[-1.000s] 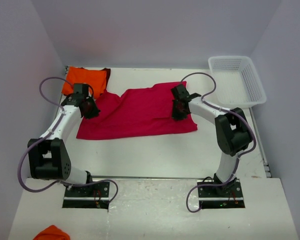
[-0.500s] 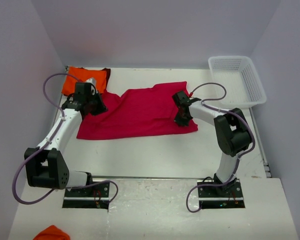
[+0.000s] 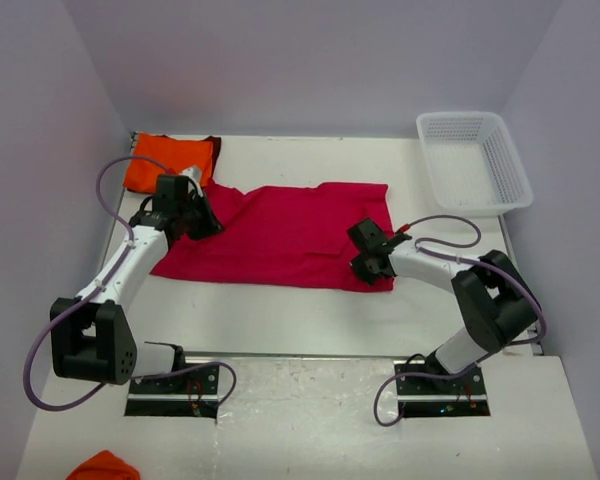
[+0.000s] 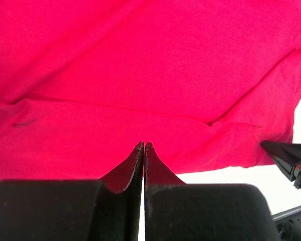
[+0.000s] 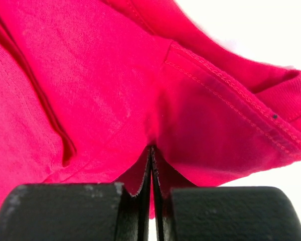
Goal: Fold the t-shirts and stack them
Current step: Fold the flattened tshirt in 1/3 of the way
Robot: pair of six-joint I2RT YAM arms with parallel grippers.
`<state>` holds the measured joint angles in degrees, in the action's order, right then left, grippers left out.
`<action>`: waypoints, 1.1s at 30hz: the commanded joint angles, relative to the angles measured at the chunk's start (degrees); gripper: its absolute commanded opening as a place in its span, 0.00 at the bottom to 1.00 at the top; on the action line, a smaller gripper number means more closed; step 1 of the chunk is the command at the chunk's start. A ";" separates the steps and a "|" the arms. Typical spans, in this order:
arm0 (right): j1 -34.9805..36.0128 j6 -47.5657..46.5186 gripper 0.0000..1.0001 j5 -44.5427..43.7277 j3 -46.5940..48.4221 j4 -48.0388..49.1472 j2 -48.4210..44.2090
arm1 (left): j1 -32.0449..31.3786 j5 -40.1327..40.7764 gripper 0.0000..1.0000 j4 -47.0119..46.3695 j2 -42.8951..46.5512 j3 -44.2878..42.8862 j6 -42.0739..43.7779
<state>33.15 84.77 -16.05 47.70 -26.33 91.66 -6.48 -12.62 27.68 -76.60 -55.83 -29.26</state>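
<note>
Crimson-pink t-shirt (image 3: 280,235) | under left end effector (image 4: 143,145), pressed by right end effector (image 5: 151,149)

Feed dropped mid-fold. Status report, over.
Left gripper shut and empty above crimson t-shirt. Right gripper shut and empty, pressing on same shirt. Orange t-shirt lies far left. Nothing in the way.

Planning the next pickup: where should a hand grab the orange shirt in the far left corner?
Probably its maroon right edge, coming from the right: the orange t-shirt lies flat in the far corner, and that edge faces bare table.
</note>
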 commanded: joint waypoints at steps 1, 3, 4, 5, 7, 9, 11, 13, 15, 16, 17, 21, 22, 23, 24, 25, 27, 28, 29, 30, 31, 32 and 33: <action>4.11 8.12 0.00 0.14 -6.56 -13.31 1.78 | -0.73 -2.41 0.00 -2.72 1.28 0.55 1.74; 5.78 11.54 0.00 1.54 -9.02 -13.23 0.90 | -0.90 -2.84 0.00 -2.90 0.93 0.64 1.75; 6.31 11.21 0.00 2.60 -9.73 -10.87 0.37 | -1.08 -3.37 0.00 -2.98 0.75 0.73 1.75; 8.06 11.38 0.00 3.56 -10.43 -9.72 0.45 | -1.34 -3.90 0.00 -3.42 0.75 0.81 1.92; 10.09 6.48 0.00 3.14 -9.30 -6.12 1.59 | -1.86 -5.04 0.00 -3.77 0.13 0.90 2.10; 12.64 -0.19 0.00 -0.10 -1.94 -8.90 5.45 | -2.48 -5.66 0.00 -4.30 -0.48 0.81 2.36; 17.53 -4.07 0.00 -6.58 8.13 -17.84 7.82 | -3.88 -7.33 0.00 -4.39 -1.18 0.29 3.50; 21.15 -6.71 0.00 -18.89 16.49 -25.39 7.92 | -5.99 -7.68 0.00 -4.39 -1.80 0.11 4.73; 24.15 -8.04 0.00 -27.32 20.65 -30.87 7.14 | -9.05 -7.94 0.00 -4.48 -1.98 -0.06 5.26; 24.25 -9.70 0.00 -28.58 23.72 -33.76 6.52 | -10.21 -7.77 0.00 -4.57 -1.98 -0.15 5.52; 24.33 -10.50 0.01 -29.90 25.23 -36.05 5.04 | -11.52 -7.77 0.00 -4.65 -2.15 -0.67 5.61; 24.25 -8.84 0.01 -34.48 28.85 -45.11 -0.75 | -18.99 -9.34 0.00 -4.92 -4.96 -2.78 5.18; 24.33 -8.83 0.01 -35.27 28.76 -47.56 -2.08 | -22.05 -9.79 0.00 -4.92 -5.83 -3.31 4.65; 24.25 -6.57 0.01 -36.14 28.76 -49.68 -3.49 | -23.74 -10.40 0.00 -5.53 -7.58 -4.27 4.30; 24.25 -5.85 0.01 -36.85 28.59 -51.70 -4.98 | -25.41 -11.36 0.00 -6.14 -8.47 -4.72 4.03; 24.25 -5.67 0.00 -38.94 28.41 -54.85 -8.13 | -29.08 -11.63 0.00 -6.58 -9.79 -5.42 3.86; 23.90 -3.12 0.00 -42.29 28.76 -59.87 -11.57 | -33.74 -11.46 0.00 -7.12 -14.18 -8.05 3.42; 23.11 -5.91 0.00 -43.26 29.81 -59.89 -15.68 | -34.90 -11.37 0.00 -7.20 -16.02 -9.11 2.63; 19.88 -10.37 0.00 -43.10 30.86 -59.98 -17.81 | -36.05 -10.94 0.00 -7.38 -19.17 -11.03 2.19; 18.20 -13.29 0.00 -42.75 32.18 -59.63 -20.09 | -38.15 -10.06 0.00 -7.47 -20.68 -12.01 1.92; 16.44 -18.89 0.00 -41.44 33.76 -53.37 -22.64 | -39.12 -9.62 0.00 -7.55 -22.44 -13.15 1.57; 13.29 -29.30 0.00 -37.25 34.12 -49.21 -28.14 | -40.00 -9.00 0.00 -7.55 -25.59 -15.42 1.31; 12.39 -34.10 0.00 -35.29 33.69 -44.65 -31.51 | -40.62 -8.56 0.00 -7.55 -27.10 -16.40 1.05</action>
<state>49.30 67.13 -51.37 78.54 -72.95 69.89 -45.65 -21.89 21.96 -100.01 -67.61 -26.70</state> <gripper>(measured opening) 0.003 0.002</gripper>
